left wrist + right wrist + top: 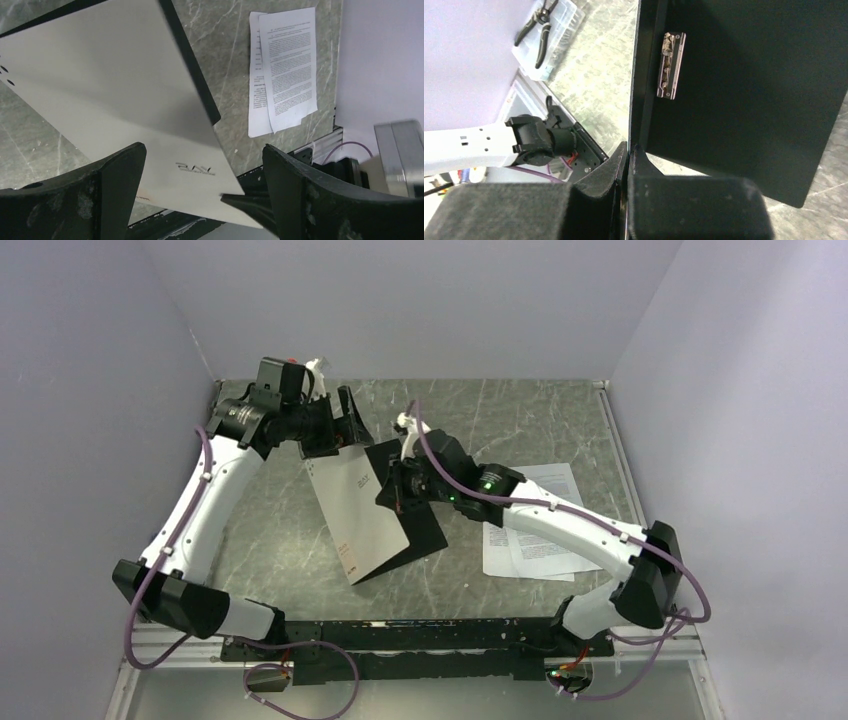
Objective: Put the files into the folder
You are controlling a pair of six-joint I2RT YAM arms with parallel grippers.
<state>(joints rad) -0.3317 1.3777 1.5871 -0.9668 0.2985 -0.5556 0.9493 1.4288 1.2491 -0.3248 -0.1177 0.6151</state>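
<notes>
- The files (525, 552) are lying flat on the table (290, 540) at the near right, partly under the right arm and apart from the folder.
- The folder (360, 510) is sitting mid-table, half open, its silver cover tilting up over the black inside, where the metal clip (670, 65) is showing.
- The right gripper (628, 150) is clenching a thin black edge of the folder.
- The left gripper (340, 425) is hovering over the folder's far end, fingers spread wide and grasping nothing.

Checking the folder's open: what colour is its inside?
Black, with a silver clip; right wrist view shows the folder best.
</notes>
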